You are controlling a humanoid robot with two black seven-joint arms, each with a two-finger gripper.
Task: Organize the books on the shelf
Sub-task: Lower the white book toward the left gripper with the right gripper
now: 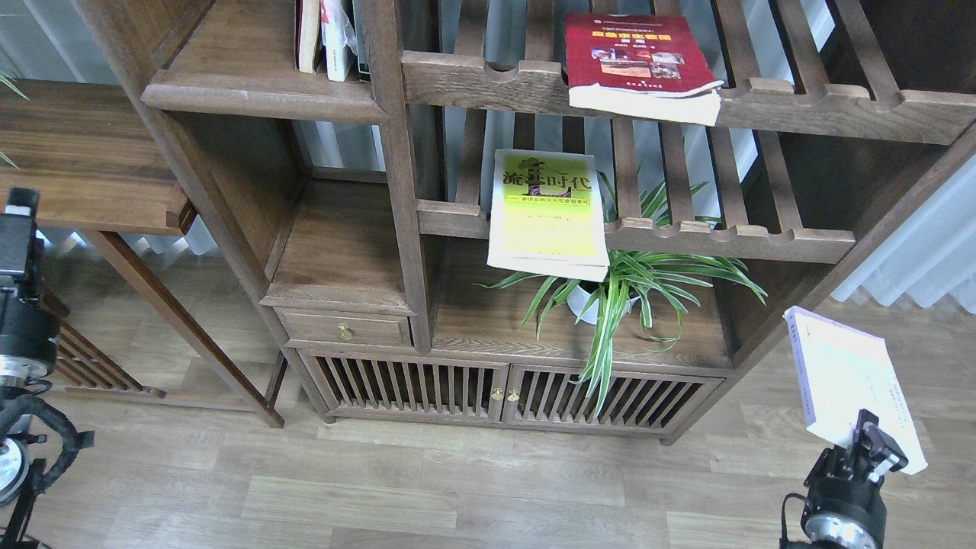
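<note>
The lavender-white book (850, 381) is clamped at its lower edge by the right end effector (869, 446) (well clear of the slatted rack (724, 236)), presumably for transfer to the solid shelf (259, 91); the left end effector's opening cannot be told.

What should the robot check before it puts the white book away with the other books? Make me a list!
1. Book held: the right end effector pinches the pale lavender-white book at its lower edge. Ok.
2. Book clear of the furniture: it hangs over the floor, touching nothing else. Ok.
3. Room on the solid shelf: upright books stand at the back right, bare board to their left. Ok.
4. Left end effector out of the way, at the far left edge. Ok; open or shut, cannot tell.
5. Other books put away: the dark red book and yellow-green book lie on slatted racks. Not ok.
</note>
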